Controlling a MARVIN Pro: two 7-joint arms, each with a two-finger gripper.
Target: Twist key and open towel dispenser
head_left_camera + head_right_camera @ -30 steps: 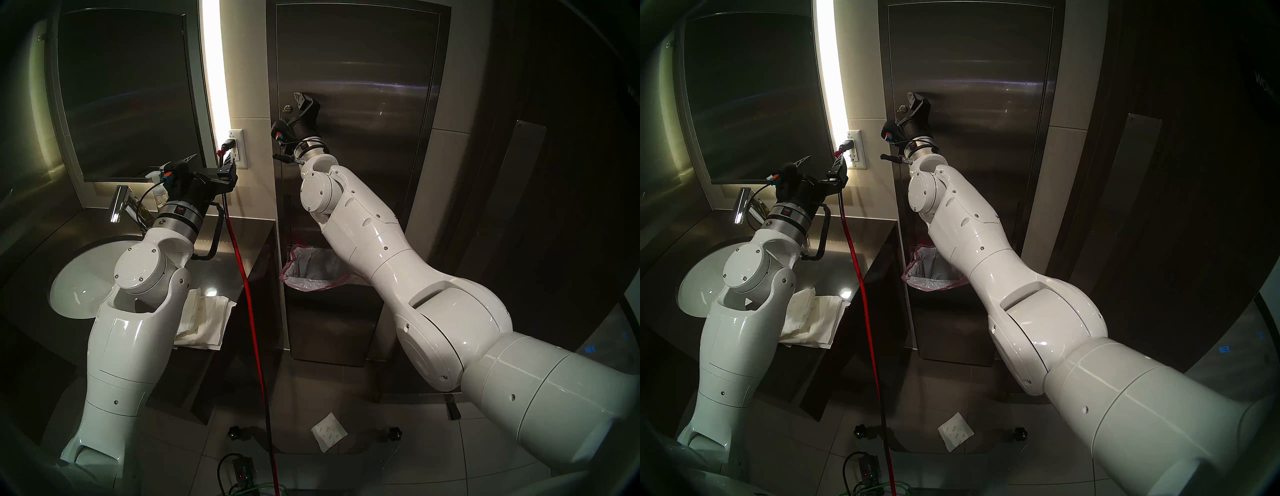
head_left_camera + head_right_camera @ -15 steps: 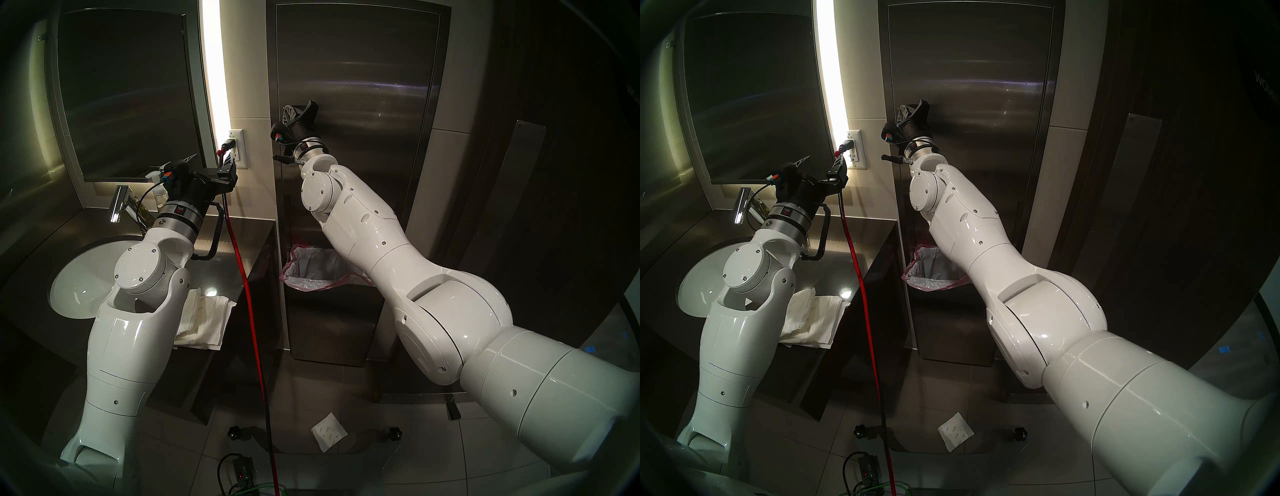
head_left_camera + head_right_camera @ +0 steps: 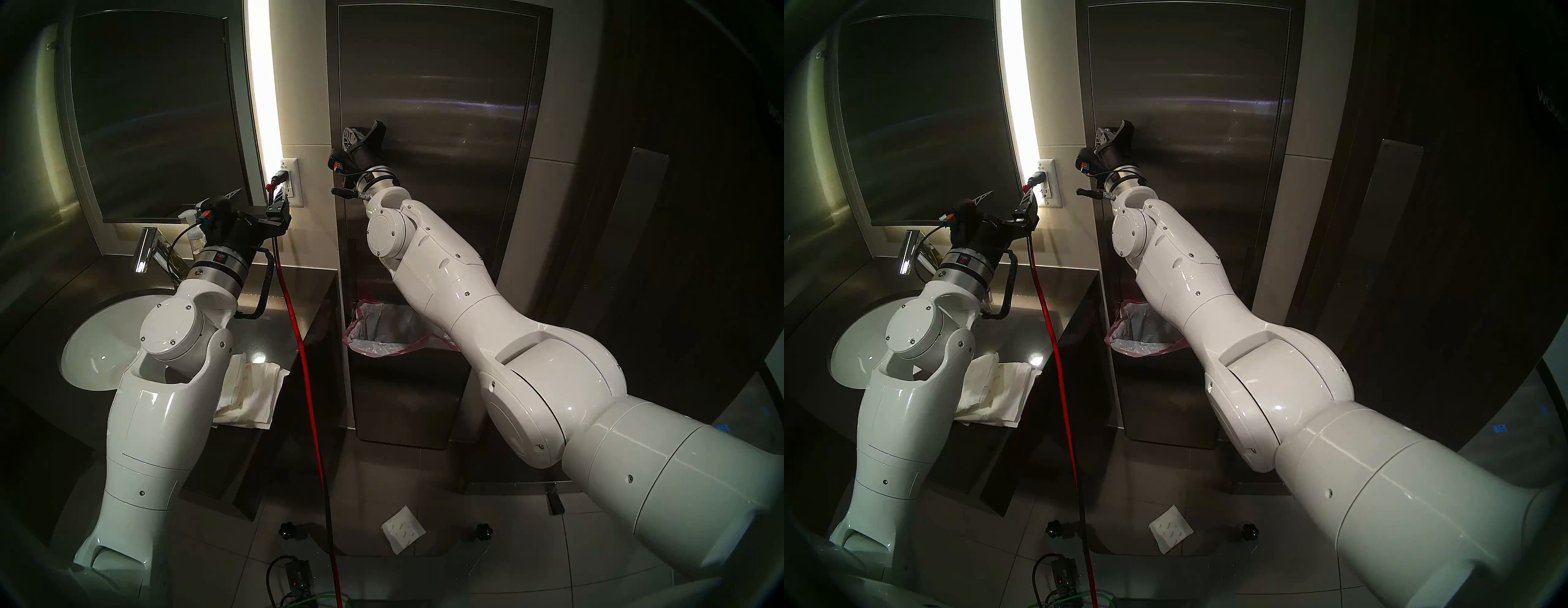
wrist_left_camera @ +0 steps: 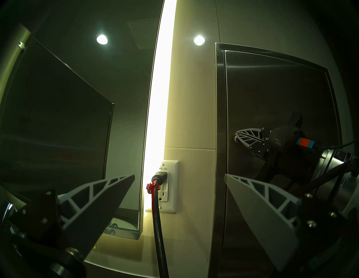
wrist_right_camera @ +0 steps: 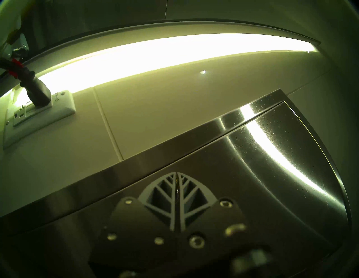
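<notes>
Right hand (image 5: 177, 191) is pressed up to the towel dispenser (image 3: 445, 127) near the left edge of its door, fingers shut together on the key (image 5: 176, 192) — only a brassy sliver shows between them, so the lock itself is hidden. Left hand (image 4: 178, 196) hangs over the table (image 3: 297, 288) with its fingers wide apart, holding nothing, facing the wall outlet (image 4: 168, 186) and its black plug — well apart from the dispenser.

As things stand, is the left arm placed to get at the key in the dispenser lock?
Probably not. The right pincer is shut on the key, covering the lock on the towel dispenser. The left pincer, open, faces the wall outlet instead.
</notes>
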